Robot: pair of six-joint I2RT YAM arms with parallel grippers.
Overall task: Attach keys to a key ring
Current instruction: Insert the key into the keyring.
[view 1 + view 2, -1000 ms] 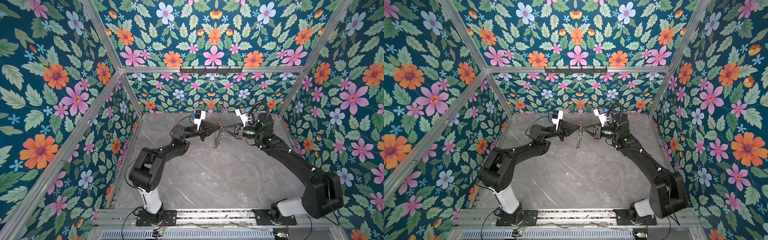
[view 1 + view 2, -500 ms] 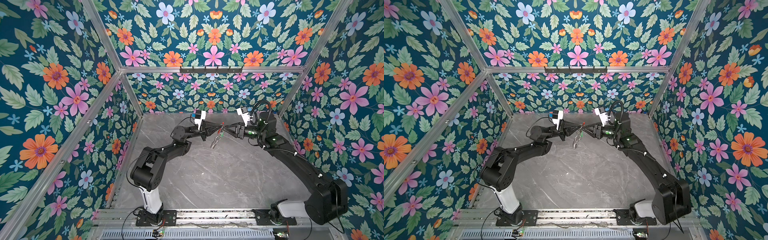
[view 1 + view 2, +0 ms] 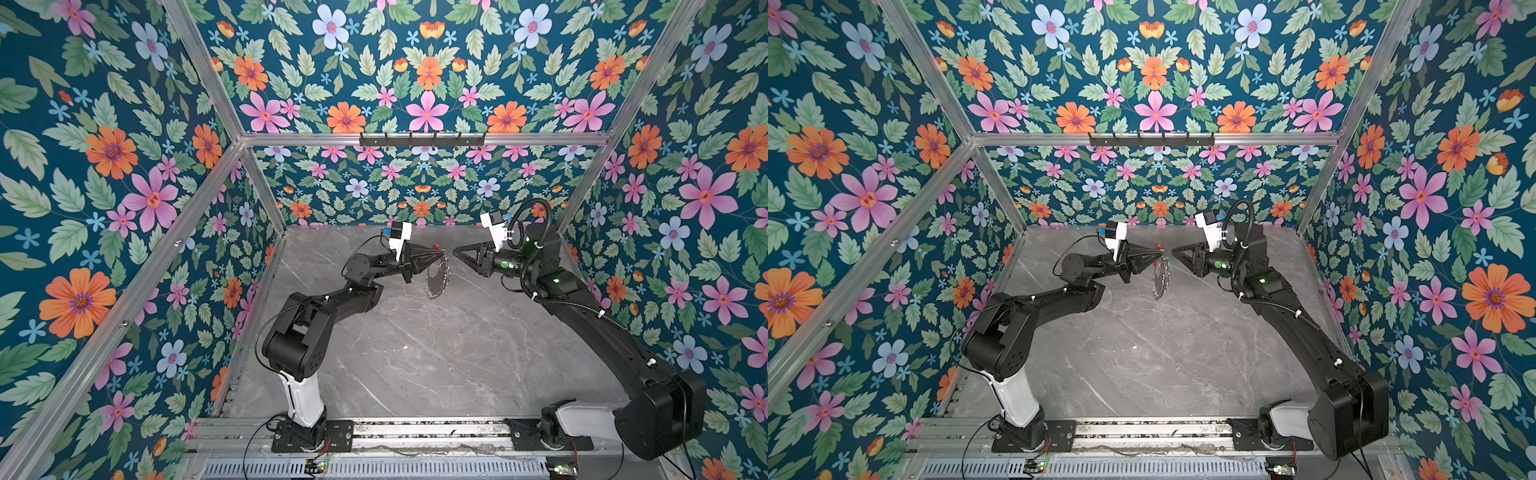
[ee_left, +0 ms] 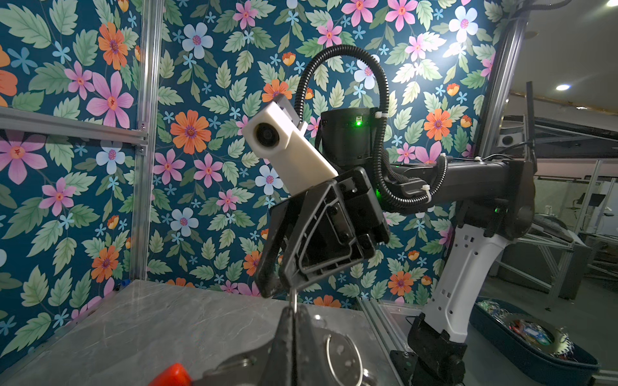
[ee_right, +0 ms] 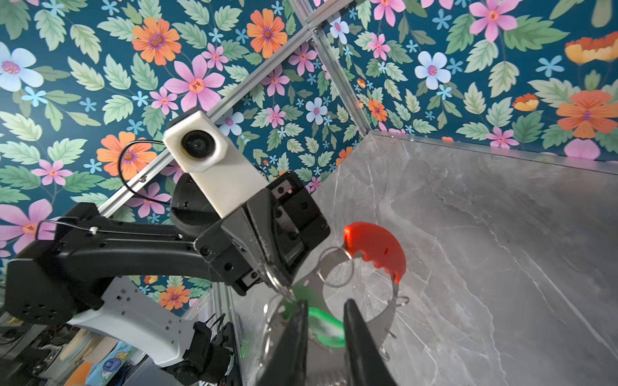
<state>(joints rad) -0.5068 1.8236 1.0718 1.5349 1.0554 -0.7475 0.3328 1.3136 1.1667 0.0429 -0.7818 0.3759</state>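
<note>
The key ring (image 3: pixel 436 279) (image 3: pixel 1160 279), a thin grey hoop strung with small silver rings and bearing a red arc (image 5: pixel 374 249), hangs above the back of the table. My left gripper (image 3: pixel 439 252) (image 4: pixel 294 312) is shut on its upper edge. A light green key (image 5: pixel 326 320) hangs at the hoop, seen through the gap of my right gripper (image 5: pixel 326 302). In both top views the right gripper (image 3: pixel 455 252) (image 3: pixel 1173 252) stands a short way right of the hoop, apart from it. Its jaws are slightly apart and touch nothing.
The grey marble table (image 3: pixel 415 353) is boxed in by floral walls and aluminium posts. A black hook rail (image 3: pixel 422 139) sits on the back crossbar. Outside the frame, in the left wrist view, a dark blue bin (image 4: pixel 535 337) holds more rings and keys.
My right gripper has opened and drawn back to the right, away from the hoop. The hoop stays in my left gripper and has swung a little.
</note>
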